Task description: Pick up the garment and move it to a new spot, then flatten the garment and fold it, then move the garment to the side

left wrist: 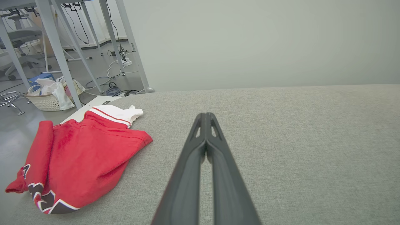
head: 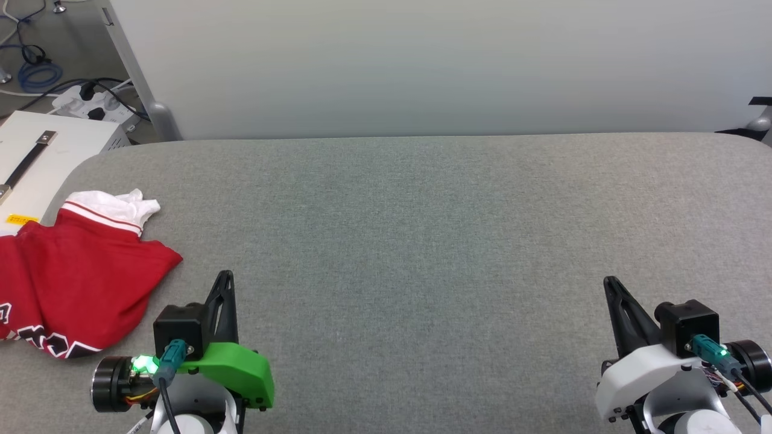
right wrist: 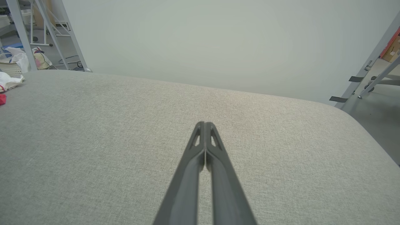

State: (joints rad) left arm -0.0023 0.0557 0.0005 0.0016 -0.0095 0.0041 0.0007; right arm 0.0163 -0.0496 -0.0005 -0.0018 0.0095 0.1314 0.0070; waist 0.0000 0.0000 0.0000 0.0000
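**Both grippers shut and empty; garment bunched at the table's left edge**

The left gripper (head: 225,278) sits at the near left, its two dark fingers pressed together from root to tip with nothing between them. They point away from the robot, leaning a little to the right in the head view. A green cover sits on the wrist, with a lit green lamp beside it. The right gripper (head: 610,283) sits at the near right under a white wrist cover. Its fingers are also closed tip to tip and hold nothing, and they lean a little to the left. Both forearms are cut off by the bottom of the head view. The wrist views look low along the fingers over the table (head: 422,241), a grey cloth-covered top. The fingertips are well above it.

The garment (head: 78,271) lies crumpled at the near left of the table, just left of the left gripper and apart from it. A white sleeve with red stripe trim lies at its far end. Black, white-outlined letters show along its near hem, partly folded under and unreadable. Its left part is cut off by the head view's edge. In the left wrist view it seems to hang over the table's left edge.

A pale panel (head: 422,60) stands behind the table. Far left stands a white box (head: 36,150), partly hidden by the garment, and beyond it on the floor are cables and a basket (left wrist: 47,101).
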